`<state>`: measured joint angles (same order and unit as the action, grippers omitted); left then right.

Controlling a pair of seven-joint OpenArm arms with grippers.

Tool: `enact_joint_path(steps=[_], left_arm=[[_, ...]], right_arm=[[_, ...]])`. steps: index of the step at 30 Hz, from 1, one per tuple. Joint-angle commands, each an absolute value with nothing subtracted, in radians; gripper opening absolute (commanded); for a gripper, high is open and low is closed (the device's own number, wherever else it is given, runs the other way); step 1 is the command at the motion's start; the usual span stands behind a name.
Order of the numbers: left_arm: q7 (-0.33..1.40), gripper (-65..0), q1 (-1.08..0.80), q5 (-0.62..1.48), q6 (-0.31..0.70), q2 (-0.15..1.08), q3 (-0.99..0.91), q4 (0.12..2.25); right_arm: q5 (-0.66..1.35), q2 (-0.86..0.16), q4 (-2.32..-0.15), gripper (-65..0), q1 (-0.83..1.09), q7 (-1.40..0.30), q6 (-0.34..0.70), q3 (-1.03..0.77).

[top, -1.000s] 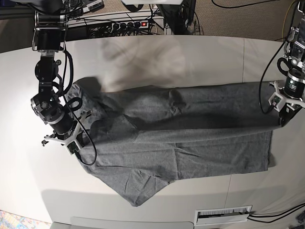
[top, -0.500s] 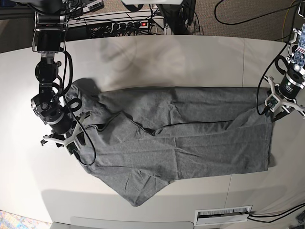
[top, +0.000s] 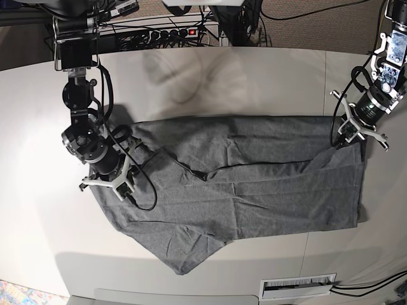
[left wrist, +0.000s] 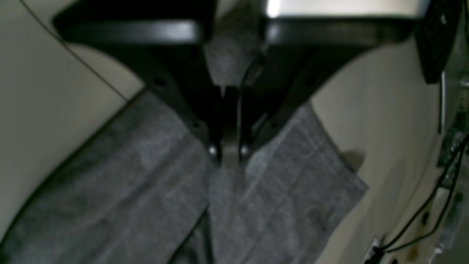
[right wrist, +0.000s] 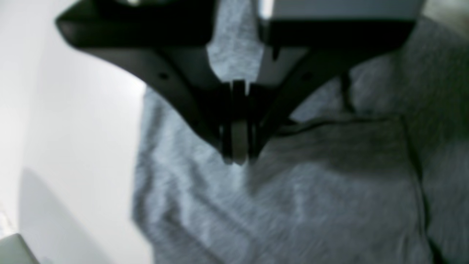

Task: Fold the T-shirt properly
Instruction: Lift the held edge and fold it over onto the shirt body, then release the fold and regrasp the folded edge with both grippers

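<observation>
Heather-grey, wrinkly cotton T-shirt (top: 254, 178) spread lengthwise across pale tabletop (top: 210, 70). Left gripper (left wrist: 229, 156) clamped tight on a pinch of cloth at one corner; right gripper (right wrist: 238, 154) likewise closed on fabric at opposite end.

— What did I have around the rig?
— Pale beige table (top: 267, 70), a seam down its right side. Behind it a power strip (top: 166, 33) w/ a red switch lit, black cables (top: 299, 9) over brownish carpet.
— Lighting?
— Came from above; soft shadows on the tabletop. White vent-like plate (top: 297, 286) at the front edge.
</observation>
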<state>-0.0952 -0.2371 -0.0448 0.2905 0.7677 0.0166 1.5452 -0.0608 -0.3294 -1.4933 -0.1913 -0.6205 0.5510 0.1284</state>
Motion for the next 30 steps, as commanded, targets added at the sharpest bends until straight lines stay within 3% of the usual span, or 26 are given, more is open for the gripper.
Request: enact_joint_path(steps=[1, 6, 12, 15, 19, 24, 30], left_arm=[[-0.093, -65.0, -0.224, -0.056, 0.291, 0.79, 0.004, 1.556], [-0.067, -65.0, -0.224, -0.087, 0.317, 0.791, 0.004, 1.547], [-0.068, -65.0, -0.216, -0.116, 0.458, 0.794, 0.004, 1.488], [-0.068, -65.0, -0.216, -0.12, 0.533, 0.802, 0.004, 1.46], [-0.069, -65.0, -0.222, -0.115, 0.633, 0.812, 0.004, 1.439], [-0.068, -65.0, -0.265, -0.054, 0.694, 0.852, 0.004, 1.44], [-0.069, -65.0, -0.347, -0.047, 0.698, 0.908, 0.004, 1.441]], right_arm=[[-0.075, -0.341, -1.487, -65.0, -0.216, -0.601, 0.549, 0.133], [-0.107, -0.342, -1.4, -65.0, -0.216, -0.605, 0.549, 0.155], [-0.1, -0.344, -1.392, -65.0, -0.216, -0.761, 0.579, 0.158], [0.015, -0.355, -1.392, -65.0, -0.213, -0.864, 0.648, 0.159], [0.108, -0.367, -1.393, -65.0, -0.213, -0.973, 0.663, 0.165], [0.218, -0.391, -1.394, -65.0, -0.212, -1.089, 0.683, 0.177], [0.315, -0.443, -1.422, -65.0, -0.205, -1.204, 0.691, 0.238]])
